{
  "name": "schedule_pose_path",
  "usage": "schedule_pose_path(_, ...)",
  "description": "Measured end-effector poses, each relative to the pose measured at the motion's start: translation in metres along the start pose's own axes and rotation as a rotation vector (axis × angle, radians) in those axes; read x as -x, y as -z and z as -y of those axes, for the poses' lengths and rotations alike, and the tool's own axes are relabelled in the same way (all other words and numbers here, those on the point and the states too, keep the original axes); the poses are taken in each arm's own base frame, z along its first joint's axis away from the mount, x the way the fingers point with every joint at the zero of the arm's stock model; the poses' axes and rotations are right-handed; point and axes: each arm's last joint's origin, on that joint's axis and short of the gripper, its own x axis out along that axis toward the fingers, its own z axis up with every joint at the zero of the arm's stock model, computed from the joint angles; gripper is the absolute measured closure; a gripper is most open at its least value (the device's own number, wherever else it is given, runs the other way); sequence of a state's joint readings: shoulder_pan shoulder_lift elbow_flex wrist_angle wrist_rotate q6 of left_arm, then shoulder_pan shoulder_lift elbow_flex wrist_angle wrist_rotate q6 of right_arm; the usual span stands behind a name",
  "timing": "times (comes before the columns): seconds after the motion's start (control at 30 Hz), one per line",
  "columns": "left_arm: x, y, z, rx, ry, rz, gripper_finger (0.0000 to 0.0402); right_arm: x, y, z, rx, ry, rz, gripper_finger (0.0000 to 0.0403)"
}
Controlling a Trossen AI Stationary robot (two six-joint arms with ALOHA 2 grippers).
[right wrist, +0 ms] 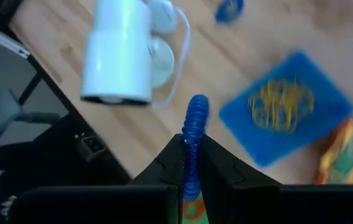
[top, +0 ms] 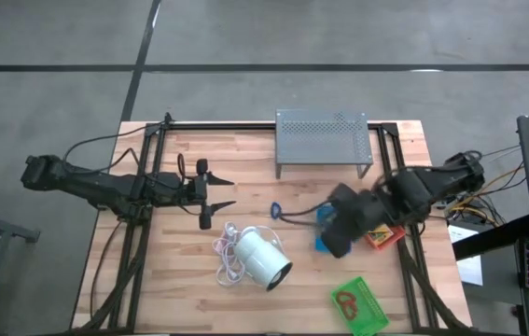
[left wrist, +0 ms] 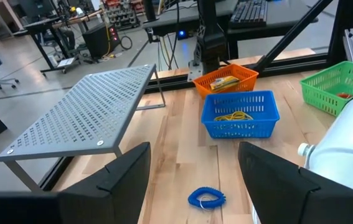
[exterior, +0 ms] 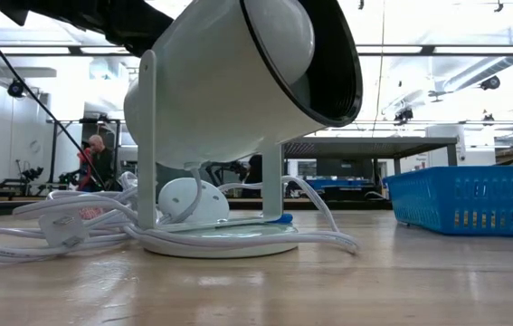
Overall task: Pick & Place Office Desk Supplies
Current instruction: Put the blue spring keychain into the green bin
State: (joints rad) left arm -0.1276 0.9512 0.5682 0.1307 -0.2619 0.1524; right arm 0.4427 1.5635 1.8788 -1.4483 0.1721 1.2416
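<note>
My right gripper (right wrist: 190, 142) is up above the table near the blue tray (right wrist: 285, 109) and is shut on a blue coiled loop (right wrist: 195, 115). The tray holds tan rubber bands (left wrist: 233, 115). To the right of it stands an orange tray (left wrist: 226, 78) with yellow printed boxes. A green tray (top: 357, 303) with a red loop sits at the near right. A second blue loop (left wrist: 206, 198) lies flat on the table. My left gripper (left wrist: 193, 152) is open and hangs level above it, at the table's left. My right gripper pinches the blue coiled loop between its two shut fingers. A short length of coil (right wrist: 196, 106) sticks out past the fingertips. The fingers slant down from the table's right side. The loop is lifted clear of the table.
A big white cylinder (top: 262, 257) with a white cord (top: 225, 250) lies at the table's near middle and fills the low view. A grey perforated stand (top: 322, 140) is at the far edge. Bare wood lies between the stand and the cylinder.
</note>
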Motion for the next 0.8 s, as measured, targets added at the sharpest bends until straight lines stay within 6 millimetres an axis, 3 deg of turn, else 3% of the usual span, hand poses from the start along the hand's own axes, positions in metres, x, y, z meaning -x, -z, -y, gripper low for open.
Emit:
schedule_pose_path(0.27, 0.0, -0.004, -0.001, -0.144, -0.008, 0.032, 0.0157, -0.009, 0.058, -0.008, -0.265, 0.077, -0.108, 0.0378)
schedule_pose_path(0.53, 0.0, -0.008, -0.001, -0.215, -0.02, 0.069, 0.0157, -0.048, 0.105, -0.015, -0.382, 0.243, -0.123, 0.0378)
schedule_pose_path(0.8, 0.001, -0.018, -0.004, -0.216, -0.036, 0.108, 0.0158, -0.089, 0.132, -0.025, -0.537, 0.413, -0.305, 0.0378)
